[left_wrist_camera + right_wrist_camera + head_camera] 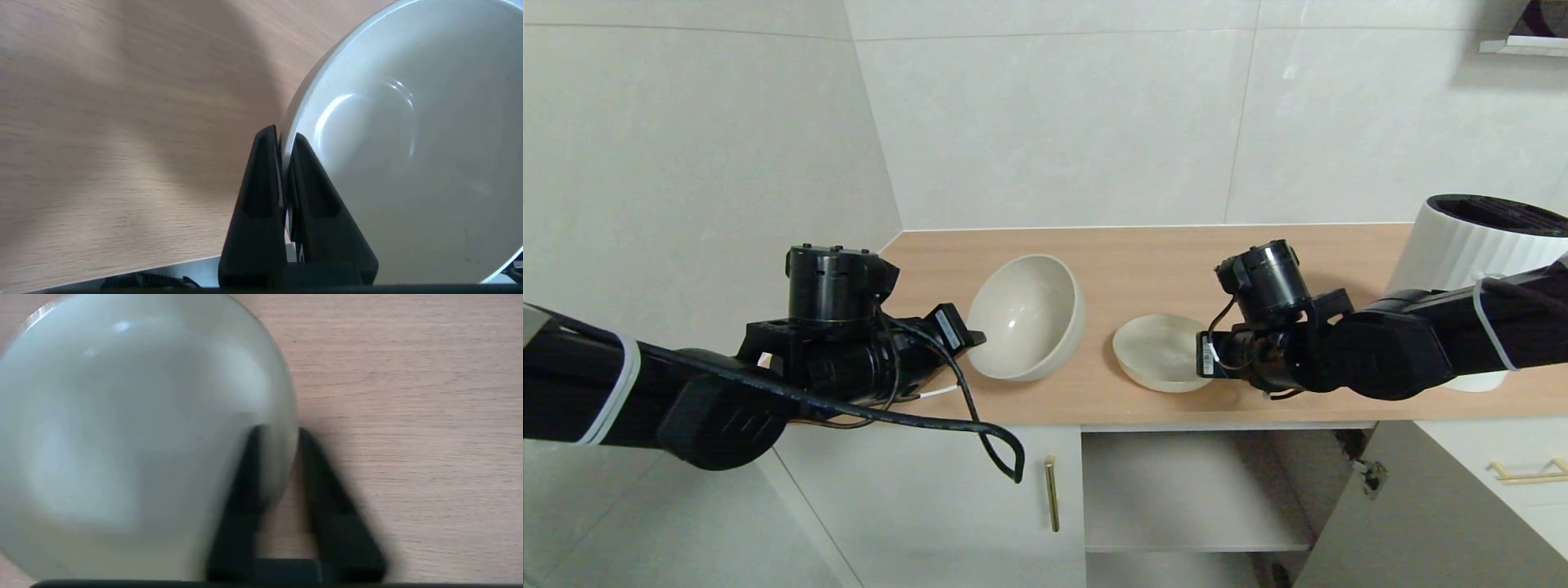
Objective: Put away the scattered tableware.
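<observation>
A large cream bowl (1029, 314) hangs tilted on its side over the left part of the wooden counter (1176, 269). My left gripper (976, 336) is shut on the bowl's near rim. In the left wrist view its fingers (265, 175) pinch the bowl (409, 163) at the edge. To the right, a small pale dish (1158, 351) lies near the counter's front edge. My right gripper (1199, 359) is at the dish's right rim. In the right wrist view its fingers (315, 478) sit on either side of the rim of the dish (139, 433).
A tall white ribbed container (1474, 245) stands at the counter's right end, behind my right arm. Below the counter a cabinet stands open with a bare shelf (1192, 490), its door (1364, 523) swung out to the right. A tiled wall closes the left side.
</observation>
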